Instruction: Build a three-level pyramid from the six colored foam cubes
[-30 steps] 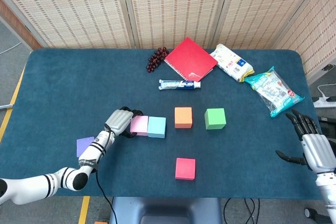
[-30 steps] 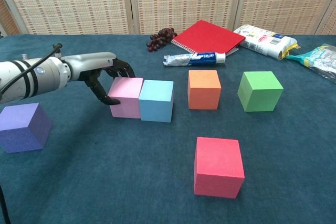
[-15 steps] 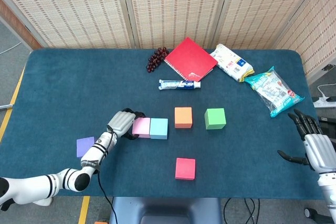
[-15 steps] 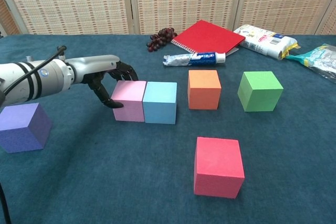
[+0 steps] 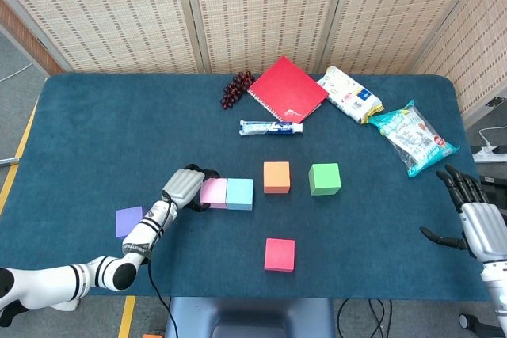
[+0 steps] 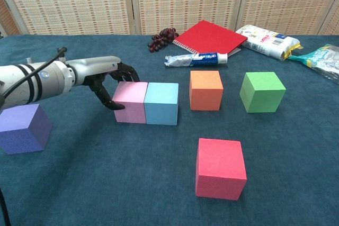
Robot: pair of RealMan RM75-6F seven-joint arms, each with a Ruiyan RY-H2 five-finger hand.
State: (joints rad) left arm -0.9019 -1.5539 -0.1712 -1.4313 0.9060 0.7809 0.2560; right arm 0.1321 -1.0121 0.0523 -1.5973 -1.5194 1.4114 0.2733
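Observation:
A pink cube [image 5: 212, 192] [image 6: 130, 102] and a light blue cube [image 5: 239, 193] [image 6: 161, 103] stand side by side, touching. My left hand [image 5: 184, 185] [image 6: 108, 80] touches the pink cube's left side with curled fingers and holds the cube. An orange cube [image 5: 276, 176] [image 6: 205, 89] sits just right of the blue one with a gap between. Further right is a green cube [image 5: 325, 178] [image 6: 262, 91]. The red cube [image 5: 280, 254] [image 6: 220, 168] lies nearer the front edge. The purple cube [image 5: 128, 221] [image 6: 23, 128] stays at the left. My right hand [image 5: 472, 215] hangs open off the table's right edge.
Along the back lie dark grapes [image 5: 236, 89] [image 6: 163, 38], a red notebook [image 5: 287, 89] [image 6: 210, 37], a toothpaste tube [image 5: 271, 127] [image 6: 196, 59] and two snack bags [image 5: 349, 94] [image 5: 412, 137]. The blue table's front edge lies close to the red cube.
My left hand has pushed the pink and blue cubes a little to the right, closer to the orange cube. In the last half second hardly anything moved. The right hand stayed put.

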